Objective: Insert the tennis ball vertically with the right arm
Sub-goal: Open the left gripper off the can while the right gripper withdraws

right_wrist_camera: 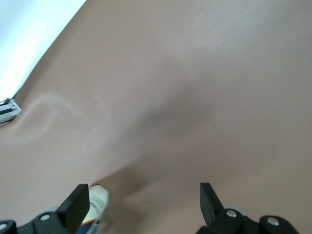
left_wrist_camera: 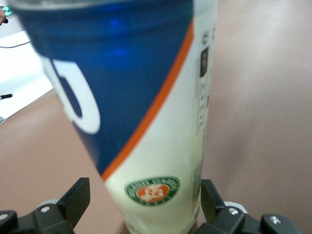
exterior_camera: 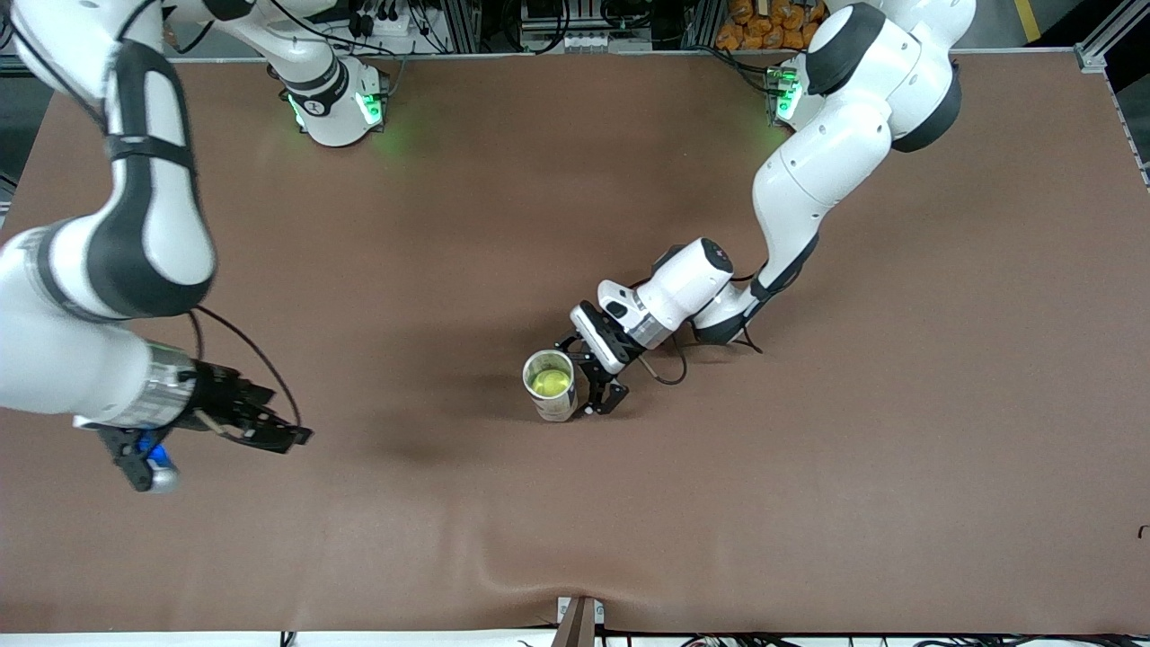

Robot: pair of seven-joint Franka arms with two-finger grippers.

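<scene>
Yellow-green, the tennis ball (exterior_camera: 550, 382) sits inside the open can (exterior_camera: 552, 386), which stands upright near the middle of the brown desk (exterior_camera: 809, 467). The left end effector (exterior_camera: 600, 385) is low at the can, its fingers (left_wrist_camera: 77, 199) apart on either side of the blue, white and orange wall without pressing it, so far as the left wrist view shows. The right end effector (exterior_camera: 283, 431) hovers over the desk toward the right arm's end, fingers (right_wrist_camera: 78, 204) spread and holding nothing
</scene>
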